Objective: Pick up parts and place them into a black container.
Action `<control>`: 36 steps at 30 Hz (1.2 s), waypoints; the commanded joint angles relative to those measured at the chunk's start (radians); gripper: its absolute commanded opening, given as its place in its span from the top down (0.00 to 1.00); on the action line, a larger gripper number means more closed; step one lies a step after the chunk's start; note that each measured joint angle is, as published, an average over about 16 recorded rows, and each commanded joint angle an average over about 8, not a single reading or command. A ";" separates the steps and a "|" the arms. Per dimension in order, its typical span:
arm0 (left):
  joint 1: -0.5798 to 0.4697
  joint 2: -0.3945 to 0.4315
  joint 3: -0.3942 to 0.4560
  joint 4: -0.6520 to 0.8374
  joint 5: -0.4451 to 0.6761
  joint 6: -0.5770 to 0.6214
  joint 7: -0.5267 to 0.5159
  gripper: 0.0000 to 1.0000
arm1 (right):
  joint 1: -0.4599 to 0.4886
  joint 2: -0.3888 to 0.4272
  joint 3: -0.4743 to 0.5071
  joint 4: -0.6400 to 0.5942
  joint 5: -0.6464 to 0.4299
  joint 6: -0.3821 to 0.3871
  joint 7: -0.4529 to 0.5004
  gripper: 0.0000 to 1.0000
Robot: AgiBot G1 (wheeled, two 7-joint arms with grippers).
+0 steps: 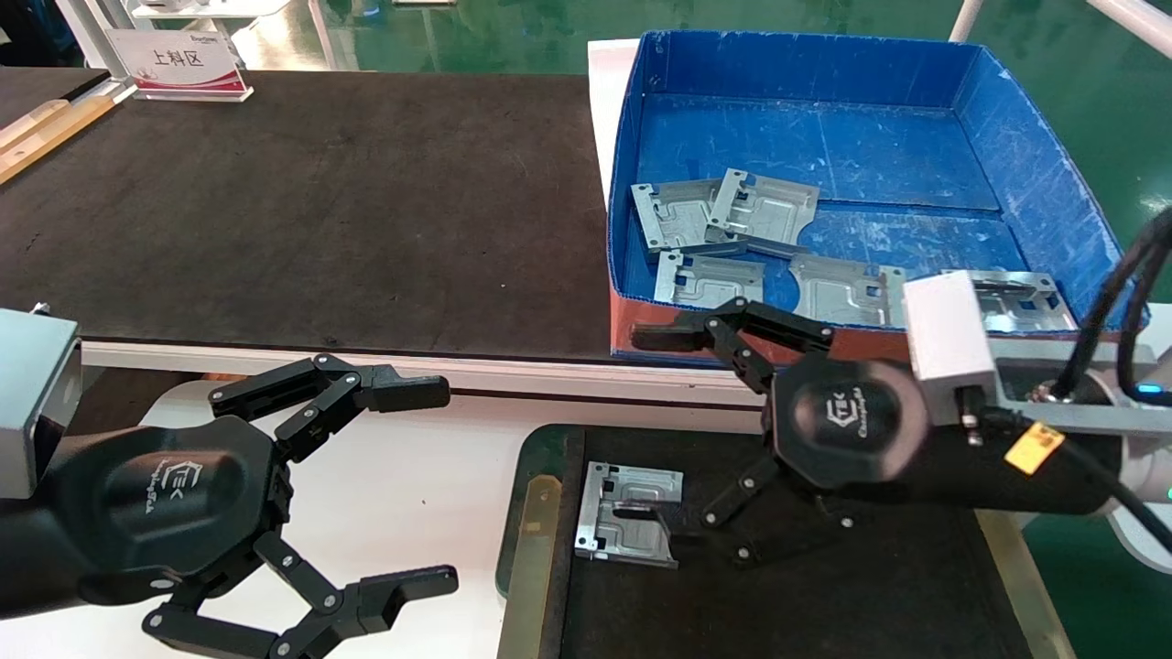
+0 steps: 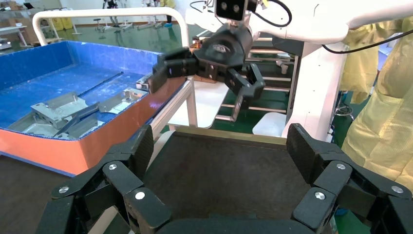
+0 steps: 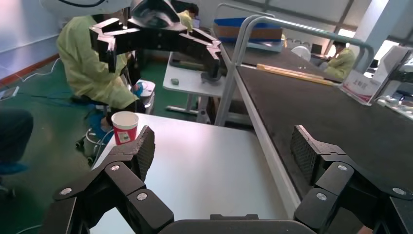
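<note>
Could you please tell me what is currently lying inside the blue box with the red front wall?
Five silver-grey stamped metal plates lie in the blue box, clustered toward its red front wall; two at the back overlap. The right gripper and its white camera block partly cover the frontmost plates, so anything beneath is hidden.

The parts (image 1: pixel 630 513) look like dull silver stamped metal with a faint sheen. The black container (image 1: pixel 824 586) has a matt, felt-like floor. The blue box (image 1: pixel 916 156) looks scuffed, like corrugated plastic. Both hands wear semi-gloss black plastic with ribbed pads (image 3: pixel 141 146).
</note>
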 commanded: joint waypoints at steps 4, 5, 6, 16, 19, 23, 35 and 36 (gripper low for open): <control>0.000 0.000 0.000 0.000 0.000 0.000 0.000 0.00 | -0.002 0.006 0.005 -0.005 0.037 -0.001 0.017 0.00; 0.000 0.000 0.000 0.000 0.000 0.000 0.000 0.00 | -0.002 0.005 0.005 -0.005 0.032 -0.001 0.015 0.00; 0.000 0.000 0.000 0.000 0.000 0.000 0.000 0.00 | -0.002 0.004 0.005 -0.005 0.028 0.000 0.014 0.00; 0.000 0.000 0.000 0.000 0.000 0.000 0.000 0.00 | -0.037 0.026 0.050 0.048 0.019 0.010 0.059 0.00; 0.000 0.000 0.000 0.000 0.000 0.000 0.000 0.00 | -0.052 0.036 0.070 0.072 0.018 0.015 0.080 0.00; 0.000 0.000 0.000 0.000 0.000 0.000 0.000 0.00 | -0.073 0.049 0.097 0.103 0.015 0.021 0.107 0.00; 0.000 0.000 0.000 0.000 0.000 0.000 0.000 0.00 | -0.135 0.090 0.179 0.199 0.009 0.039 0.191 0.00; 0.000 0.000 0.000 0.000 0.000 0.000 0.000 0.00 | -0.140 0.093 0.186 0.207 0.008 0.040 0.198 0.00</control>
